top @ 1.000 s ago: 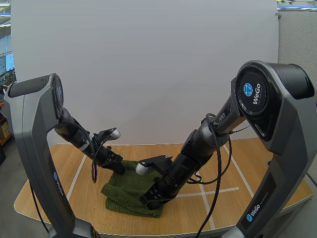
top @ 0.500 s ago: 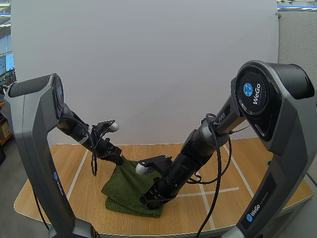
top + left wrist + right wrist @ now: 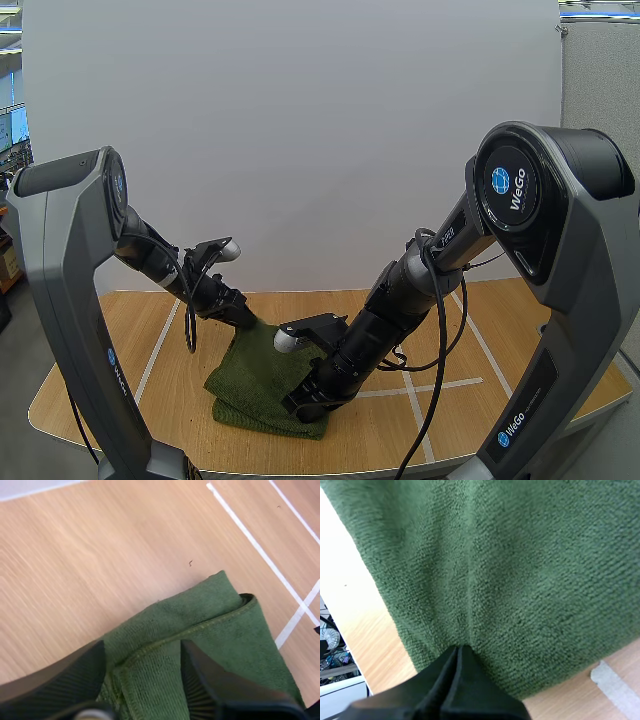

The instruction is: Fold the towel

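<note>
**Left:** my left gripper (image 3: 242,320) is opening on the towel (image 3: 262,378). Its ribbed fingers (image 3: 200,680) are letting go of a doubled hem at the far left corner, which hangs raised off the table (image 3: 150,385).

**Centre:** the towel is a dark green pad, already doubled, lying toward the table's near edge. Its lifted corner slopes down to the flat part.

**Right:** my right gripper (image 3: 300,404) has its fingers closed together into one wedge, holding nothing that I can make out. The tip presses on the towel's near right part, where a crease runs out from it.

**Risks, as I judge them:**
- The thin hem may slip from the left fingers if I pull before they close.
- The pad may drag or bunch if the right tip lifts.
- The fold may land skewed if I carry the corner off-line
</note>
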`<state>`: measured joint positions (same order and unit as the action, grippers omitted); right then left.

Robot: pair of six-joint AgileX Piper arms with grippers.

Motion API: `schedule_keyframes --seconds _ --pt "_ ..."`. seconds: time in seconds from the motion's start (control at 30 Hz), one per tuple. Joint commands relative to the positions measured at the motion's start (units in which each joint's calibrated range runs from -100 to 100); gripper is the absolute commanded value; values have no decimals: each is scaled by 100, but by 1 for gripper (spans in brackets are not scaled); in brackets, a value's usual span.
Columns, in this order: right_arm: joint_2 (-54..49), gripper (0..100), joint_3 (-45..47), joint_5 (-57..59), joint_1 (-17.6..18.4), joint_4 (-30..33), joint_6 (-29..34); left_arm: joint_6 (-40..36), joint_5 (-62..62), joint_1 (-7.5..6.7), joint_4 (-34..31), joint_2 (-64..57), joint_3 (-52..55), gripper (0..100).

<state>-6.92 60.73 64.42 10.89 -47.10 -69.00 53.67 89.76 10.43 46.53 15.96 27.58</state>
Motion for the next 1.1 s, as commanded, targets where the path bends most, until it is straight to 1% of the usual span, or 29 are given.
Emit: schedule_keyframes --seconds 0.0,0.1,0.17,0.23,0.27,0.3,0.33,0.37,0.43,0.47,0.53,0.67,0.73,0.8,0.9,1.07 --pt "-160 0 57 252 15 202 -62 36 666 -10 106 -646 -90 71" --pt "-658 0 15 230 5 373 45 26 972 -3 85 -1041 -90 67" --pt "-1004 0 -102 269 5 558 352 -28 1024 -3 6 -1207 -90 65" --pt "-1353 0 -273 430 5 741 613 -60 1024 -3 -119 -1379 -90 60" --pt "-1501 0 -350 599 5 791 681 -60 1024 -3 -238 -1434 -90 55" --pt "-1549 0 -372 686 5 791 692 -156 1024 -3 -327 -1486 -28 49" --pt "-1687 0 -427 1051 5 780 751 -212 1024 -3 -599 -1560 72 41" --pt "-1715 0 -427 1176 5 767 751 -212 1024 -3 -741 -1596 168 33" --pt "-1713 0 -412 1261 5 767 751 -188 1024 -3 -1143 -1619 348 9" --pt "-1702 0 -402 1245 5 755 751 -126 1024 -3 -1245 -1619 455 0" --pt "-1689 0 -402 1088 5 683 751 -24 1024 -3 -1296 -1619 676 0" --pt "-1585 0 -402 594 5 578 741 59 1024 -3 -1127 -1607 916 0" --pt "-1427 0 -402 577 5 578 730 97 1024 -3 -1130 -1579 970 0" --pt "-1124 0 -415 381 5 578 709 98 1024 -9 -1130 -1492 1028 0" --pt "-679 0 -416 -303 5 537 492 98 1024 -9 -1110 -1266 1047 0" --pt "199 0 -416 -1022 5 414 284 343 1024 -23 -646 -591 1047 0"
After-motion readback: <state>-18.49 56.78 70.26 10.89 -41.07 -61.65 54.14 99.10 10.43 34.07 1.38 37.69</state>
